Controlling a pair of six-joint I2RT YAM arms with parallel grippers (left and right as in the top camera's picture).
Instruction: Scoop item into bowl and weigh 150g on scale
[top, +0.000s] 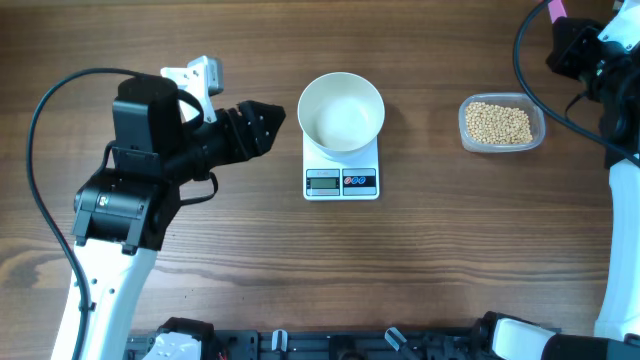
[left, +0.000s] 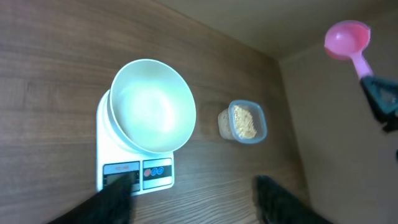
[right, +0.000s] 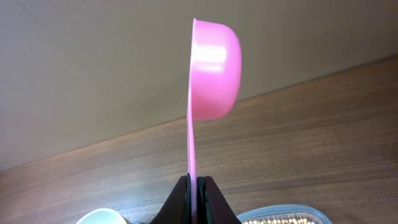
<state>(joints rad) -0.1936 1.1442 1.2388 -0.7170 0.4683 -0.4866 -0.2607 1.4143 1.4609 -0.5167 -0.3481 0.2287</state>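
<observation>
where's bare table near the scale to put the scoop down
Bare wood lies between the scale and the bean tub, and along the wide strip in front of both. Crowded: the narrow gap between the bowl and the left gripper.

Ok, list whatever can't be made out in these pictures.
- scale display: the digits are too small to read in the overhead view. In the left wrist view the blurred, dark left finger partly covers it.
- pink scoop: in the overhead view the top edge cuts it off, and only a sliver shows.
- clear tub and bowl: in the right wrist view the bottom edge cuts both off.
</observation>
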